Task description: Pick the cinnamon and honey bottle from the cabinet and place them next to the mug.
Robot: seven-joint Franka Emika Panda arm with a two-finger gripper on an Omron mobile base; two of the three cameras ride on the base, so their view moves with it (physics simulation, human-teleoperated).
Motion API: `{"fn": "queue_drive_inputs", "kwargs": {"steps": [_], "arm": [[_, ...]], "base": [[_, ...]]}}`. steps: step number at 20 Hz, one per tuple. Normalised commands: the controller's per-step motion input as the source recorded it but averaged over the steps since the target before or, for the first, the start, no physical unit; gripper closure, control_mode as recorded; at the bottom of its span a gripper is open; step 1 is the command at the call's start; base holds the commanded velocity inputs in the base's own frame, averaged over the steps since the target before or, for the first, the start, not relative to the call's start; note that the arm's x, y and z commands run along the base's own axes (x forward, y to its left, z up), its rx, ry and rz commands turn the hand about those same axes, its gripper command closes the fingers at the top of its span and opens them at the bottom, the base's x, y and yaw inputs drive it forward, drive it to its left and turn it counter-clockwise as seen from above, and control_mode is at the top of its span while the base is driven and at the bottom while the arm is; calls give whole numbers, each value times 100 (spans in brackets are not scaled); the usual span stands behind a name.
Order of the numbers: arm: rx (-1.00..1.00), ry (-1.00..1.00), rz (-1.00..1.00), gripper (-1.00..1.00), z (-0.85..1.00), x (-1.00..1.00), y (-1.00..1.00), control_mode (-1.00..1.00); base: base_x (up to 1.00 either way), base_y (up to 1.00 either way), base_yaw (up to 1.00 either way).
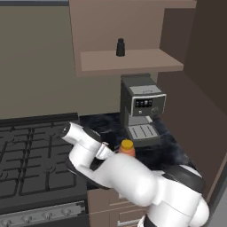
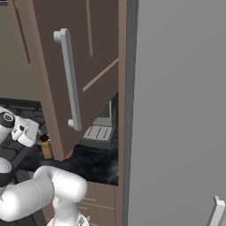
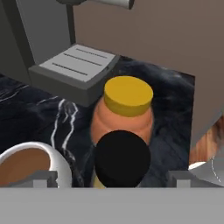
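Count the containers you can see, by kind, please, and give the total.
Bottles: 2, the cinnamon on the counter and a black bottle on the cabinet shelf.
Jars: 1, the honey bottle behind the cinnamon.
Mugs: 1, the mug, with brown liquid.
Total: 4

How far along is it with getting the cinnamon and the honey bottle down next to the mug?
Nearly finished, by the look of it. Done: the honey bottle stands on the dark counter beside the mug, and the cinnamon stands just in front of it. In hand: nothing; the gripper is open around the cinnamon's cap. Left: only to draw the arm back. A black bottle sits on the cabinet shelf.
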Motion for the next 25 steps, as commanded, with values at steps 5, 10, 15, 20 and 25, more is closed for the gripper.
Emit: {"fn": "queue_drive_inputs", "kwargs": {"steps": [5, 10, 15, 20, 25], "arm": [[0, 0, 0, -100, 68, -21, 0, -100], [4, 2, 4, -100, 76, -50, -15, -100], [2, 6, 21, -100, 61, -34, -45, -100], [5, 1, 20, -100, 38, -5, -98, -100], [7, 0, 19, -100, 16, 12, -100, -100]], "base": [[0, 0, 0], [0, 0, 0], [0, 0, 0], [0, 0, 0], [0, 0, 0]]}}
